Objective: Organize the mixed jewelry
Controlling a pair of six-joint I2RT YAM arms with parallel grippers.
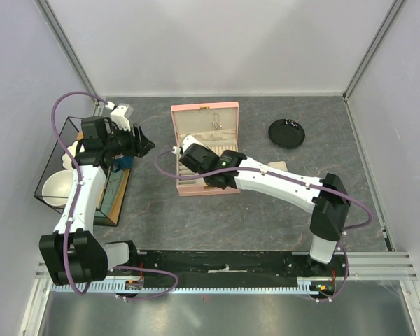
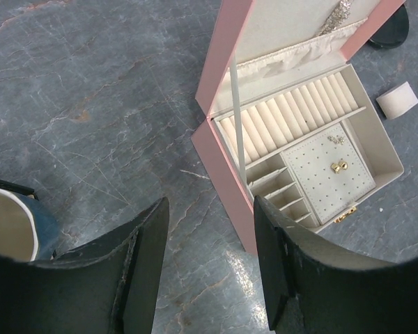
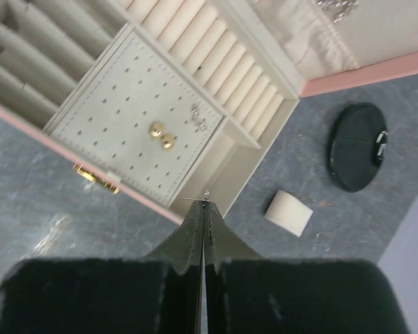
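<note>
Locate open pink rectangular jewelry box [image 1: 196,120], centre of top view. Note left gripper [image 2: 210,205] released, empty, at box's 9 o'clock. Note right gripper [image 3: 204,209] clenched on tiny silvery metal earring [image 3: 200,199] above box's front edge. Lower slowly onto perforated beige earring panel [image 3: 118,111]; seat post in free hole at 9 o'clock of gold round studs [image 3: 161,136], wrist view.

You had a grey marbled table [image 1: 231,224] carrying an open pink box [image 1: 189,107], black disc [image 1: 286,133], beige pad [image 3: 289,211] and wire-frame stand [image 1: 119,189].
</note>
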